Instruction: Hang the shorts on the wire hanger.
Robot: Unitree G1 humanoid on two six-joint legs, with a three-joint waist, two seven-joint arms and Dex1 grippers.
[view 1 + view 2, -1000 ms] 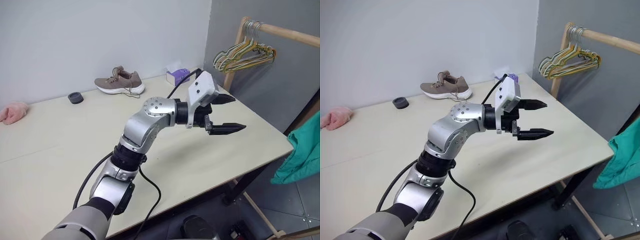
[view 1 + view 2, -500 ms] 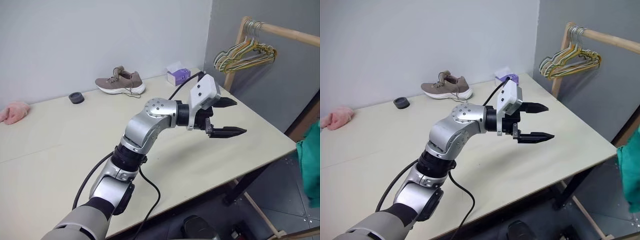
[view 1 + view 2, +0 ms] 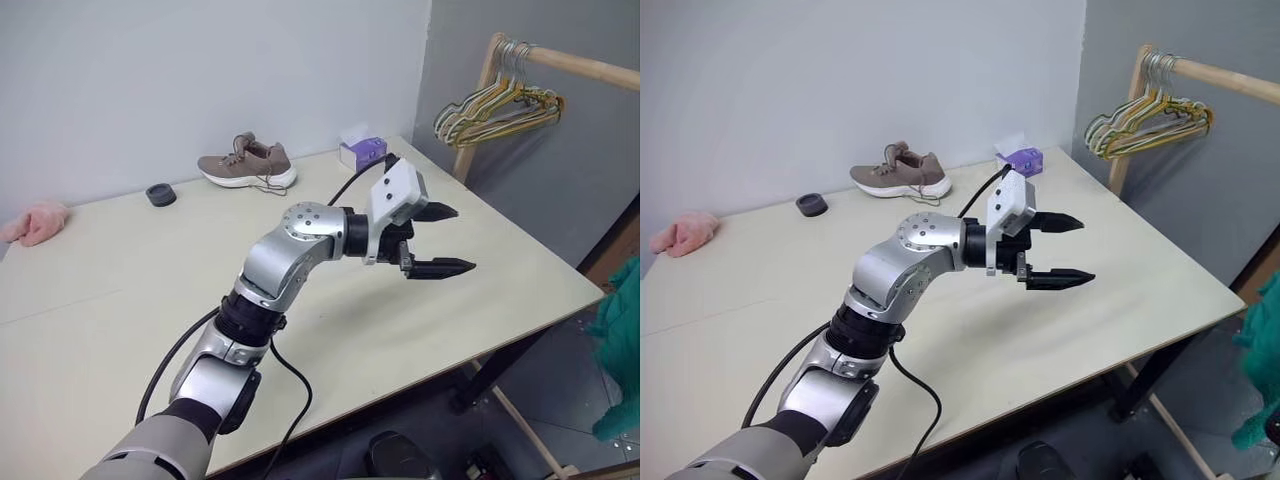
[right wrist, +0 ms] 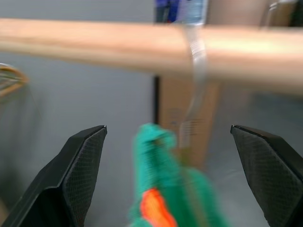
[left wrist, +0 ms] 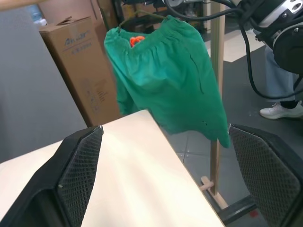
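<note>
The teal-green shorts (image 5: 165, 80) hang off the table's right end, beside a wooden post, with an orange tag at the waistband. In the head views they show at the right edge (image 3: 622, 350). In the right wrist view their top (image 4: 158, 179) hangs under the blurred hook of the wire hanger (image 4: 198, 71), which sits over a wooden rail (image 4: 94, 40). My right gripper (image 4: 168, 127) is open just in front of them, holding nothing. Above the table my left gripper (image 3: 447, 240) points level toward the shorts, open and empty.
On the table's far side lie a brown shoe (image 3: 246, 163), a purple tissue box (image 3: 362, 152), a black round piece (image 3: 160, 194) and a pink cloth (image 3: 35, 222). A bunch of hangers (image 3: 497, 108) hangs on the rack. A cardboard box (image 5: 78, 61) and a person's leg (image 5: 279, 94) stand behind the shorts.
The shorts have swung toward the right edge and now hang narrower there. The whole picture has shifted slightly. My left gripper stays open in about the same place.
</note>
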